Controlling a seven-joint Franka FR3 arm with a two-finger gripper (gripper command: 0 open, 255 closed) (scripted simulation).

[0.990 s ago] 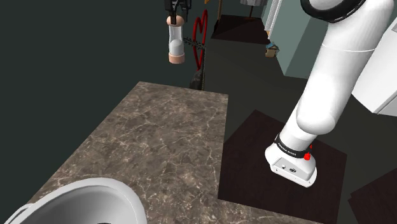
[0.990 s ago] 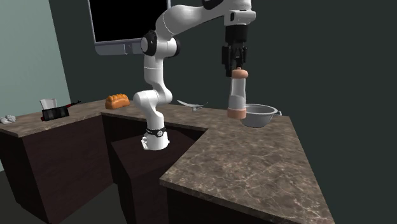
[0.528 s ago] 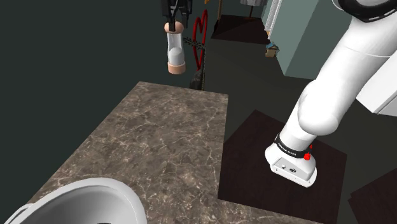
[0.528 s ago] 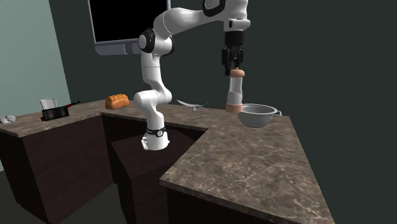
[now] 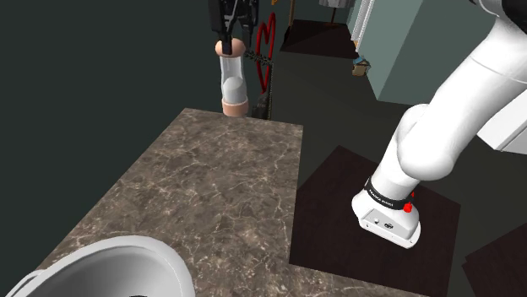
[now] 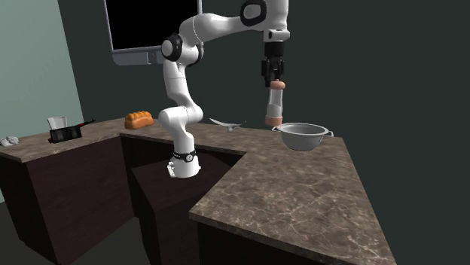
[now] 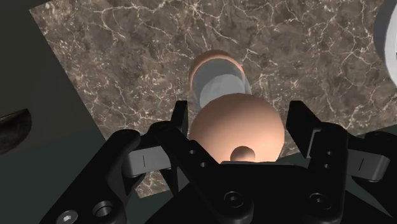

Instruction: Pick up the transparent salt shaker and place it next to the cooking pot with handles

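Note:
The salt shaker point(image 5: 233, 84) has a clear body with a peach cap and base. It hangs upright from my gripper point(image 5: 230, 44), whose black fingers are shut on its rounded cap. In the second exterior view the shaker point(image 6: 276, 105) is high above the marble counter point(image 6: 301, 188), still well away from the grey two-handled pot point(image 6: 303, 136), with my gripper point(image 6: 276, 80) above it. In the wrist view the fingers point(image 7: 180, 121) clasp the shaker's cap point(image 7: 236, 127) over the counter, and the pot's rim point(image 7: 389, 32) shows to one side.
The pot's white rim point(image 5: 110, 268) fills the shoulder view's lower left. A bread loaf point(image 6: 138, 119), a grey utensil point(image 6: 226, 123) and a dark rack point(image 6: 64, 133) sit on the side counter. The arm's base point(image 5: 388, 215) stands on its dark stand.
My gripper has carried the shaker downward and farther from the second exterior camera. The grip has not changed.

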